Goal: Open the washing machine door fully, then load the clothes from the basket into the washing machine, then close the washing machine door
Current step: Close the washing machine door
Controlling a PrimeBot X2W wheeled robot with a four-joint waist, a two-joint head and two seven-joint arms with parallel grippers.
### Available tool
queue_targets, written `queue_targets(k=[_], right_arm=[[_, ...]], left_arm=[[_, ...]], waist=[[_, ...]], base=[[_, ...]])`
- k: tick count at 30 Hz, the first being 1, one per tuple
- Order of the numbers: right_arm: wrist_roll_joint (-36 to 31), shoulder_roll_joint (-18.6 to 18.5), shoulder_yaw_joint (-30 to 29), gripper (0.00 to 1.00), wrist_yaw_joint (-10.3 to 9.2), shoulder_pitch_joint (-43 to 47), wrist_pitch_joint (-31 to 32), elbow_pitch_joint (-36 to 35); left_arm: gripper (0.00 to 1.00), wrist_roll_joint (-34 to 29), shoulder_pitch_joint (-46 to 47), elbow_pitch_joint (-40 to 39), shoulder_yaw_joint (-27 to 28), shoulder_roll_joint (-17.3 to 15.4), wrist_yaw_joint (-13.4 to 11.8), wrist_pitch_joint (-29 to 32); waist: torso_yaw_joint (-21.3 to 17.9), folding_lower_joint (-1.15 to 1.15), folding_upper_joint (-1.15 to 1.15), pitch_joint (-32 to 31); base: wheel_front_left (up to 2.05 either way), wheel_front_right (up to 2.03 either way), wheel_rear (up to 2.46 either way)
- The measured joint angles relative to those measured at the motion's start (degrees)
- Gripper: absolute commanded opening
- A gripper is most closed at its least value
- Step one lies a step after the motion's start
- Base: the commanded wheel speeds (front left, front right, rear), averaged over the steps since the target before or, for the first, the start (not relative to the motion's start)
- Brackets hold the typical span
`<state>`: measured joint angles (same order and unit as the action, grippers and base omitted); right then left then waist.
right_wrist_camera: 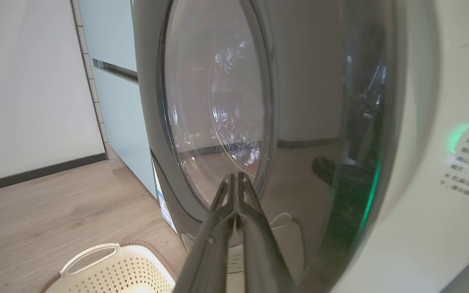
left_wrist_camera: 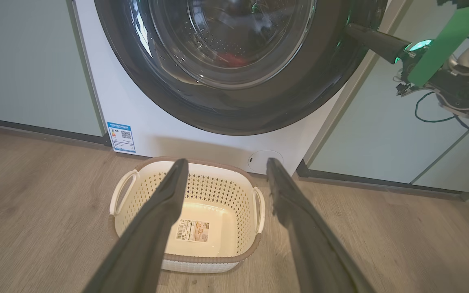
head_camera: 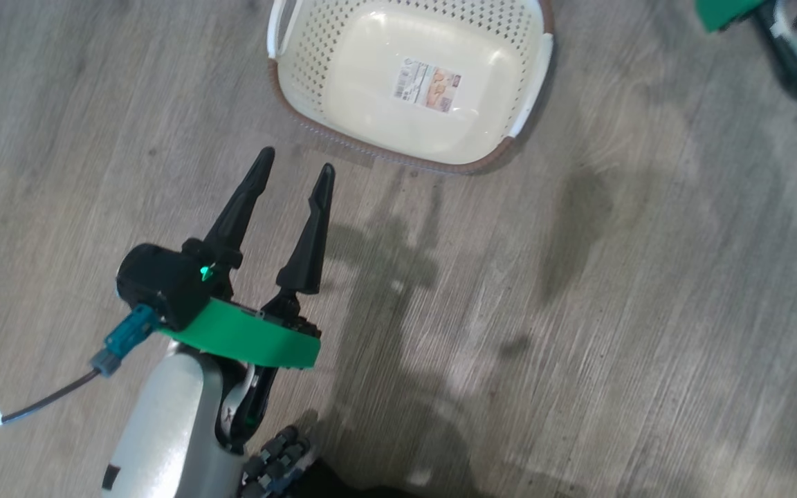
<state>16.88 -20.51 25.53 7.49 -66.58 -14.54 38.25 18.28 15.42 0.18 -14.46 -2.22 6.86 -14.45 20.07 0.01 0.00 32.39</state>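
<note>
The door (left_wrist_camera: 226,118) is a stiff, fairly heavy disc, a glossy black rim around domed glass. It is hinged, so it should swing rather than lift. The gloss looks slippery and the glass is best left alone, so I judge the rim's outer edge the place to push or hook. It lies against the front of the washing machine (left_wrist_camera: 157,134), closed or nearly so; whether it is latched I cannot tell. The right fingers (right_wrist_camera: 250,211) are pressed together with their tips at the rim's side edge, touching or just short. Red clothes (left_wrist_camera: 230,60) show behind the glass. Below the door, the empty basket (left_wrist_camera: 202,258) sits on the floor just ahead of the left fingers (left_wrist_camera: 157,228), which stand wide apart and hold nothing.
</note>
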Motion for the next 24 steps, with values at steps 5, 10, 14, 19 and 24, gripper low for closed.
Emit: queue_targets(k=[5,10,14,19,24], right_arm=[[-2.3,0.4,-3.3,0.00,0.01,-2.8,0.0,6.0],[-4.3,1.1,-5.8,0.00,0.03,-6.5,0.0,10.9],[-5.5,1.1,-8.2,0.00,0.03,-10.1,0.4,14.6],[-7.9,1.0,-10.1,0.00,0.03,-14.1,0.4,18.1],[-9.3,1.2,-11.3,0.00,0.03,-16.3,0.4,20.6]], left_arm=[[1.00,0.6,0.4,0.0,-0.4,0.1,0.0,0.0],[1.00,1.0,0.6,0.0,-0.8,0.1,0.0,0.0],[1.00,1.4,1.4,0.0,-1.0,0.1,-0.3,0.0],[1.00,1.5,1.7,0.0,-1.4,0.1,-0.6,0.0],[1.00,2.0,2.2,0.0,-1.4,0.2,-0.8,0.0]], waist=[[1.0,-0.01,0.00,0.5],[1.5,-0.01,0.00,1.2],[1.8,-0.01,0.00,1.8],[2.2,-0.01,0.00,2.5],[2.5,-0.01,0.00,2.9]], base=[[0.00,0.00,0.00],[0.00,0.00,0.00],[0.00,0.00,0.00],[0.00,0.00,0.00],[0.00,0.00,0.00]])
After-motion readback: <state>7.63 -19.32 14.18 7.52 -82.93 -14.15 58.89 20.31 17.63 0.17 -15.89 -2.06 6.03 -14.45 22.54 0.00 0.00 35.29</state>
